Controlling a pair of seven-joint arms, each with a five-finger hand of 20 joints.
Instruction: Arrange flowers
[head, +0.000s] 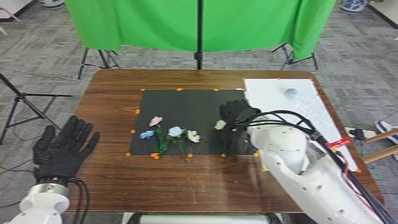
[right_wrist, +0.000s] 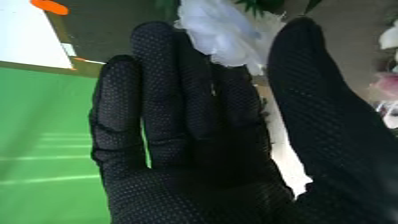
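Single white flower: on the right part of the dark mat (head: 169, 107), just left of the right hand; head (head: 220, 125) partly cut off in the wrist view; stem hard to make out, so its long axis cannot be told.
Right hand (head: 236, 114): fingers straight, thumb apart, white petals between thumb and fingers; grip on the stem cannot be told.
Flower group: left of the single bloom; pink (head: 155, 121), blue (head: 147, 133), pale blue (head: 175, 131) and white (head: 194, 136) heads point far, stems near; long axes roughly near to far; stems overlap.
Left hand (head: 64, 149): spread, at the bench's (head: 115, 177) left side.
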